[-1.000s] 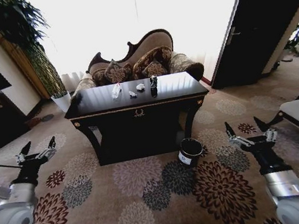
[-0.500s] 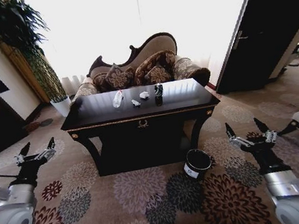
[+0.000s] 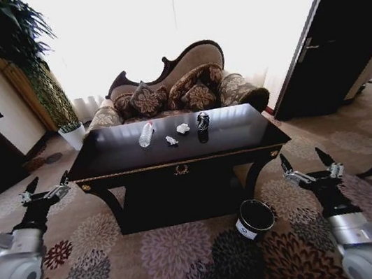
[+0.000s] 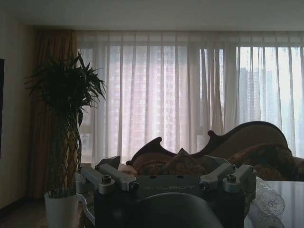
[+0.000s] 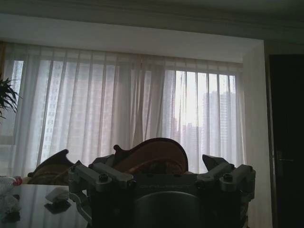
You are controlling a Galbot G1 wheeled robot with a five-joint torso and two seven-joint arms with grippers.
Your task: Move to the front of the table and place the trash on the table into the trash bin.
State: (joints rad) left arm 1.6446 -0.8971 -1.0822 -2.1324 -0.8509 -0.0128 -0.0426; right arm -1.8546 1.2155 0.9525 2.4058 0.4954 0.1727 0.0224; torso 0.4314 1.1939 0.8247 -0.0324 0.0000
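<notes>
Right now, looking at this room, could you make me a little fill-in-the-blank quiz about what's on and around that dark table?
1. The bottle lying on the table has a cap coloured ____.
2. The can stands to the ____ of the bottle in the head view.
3. The black bin stands on the ____, near the table's front right leg.
4. The left gripper and the right gripper both have their jaws ____.

Missing words: red; right; carpet; open
</notes>
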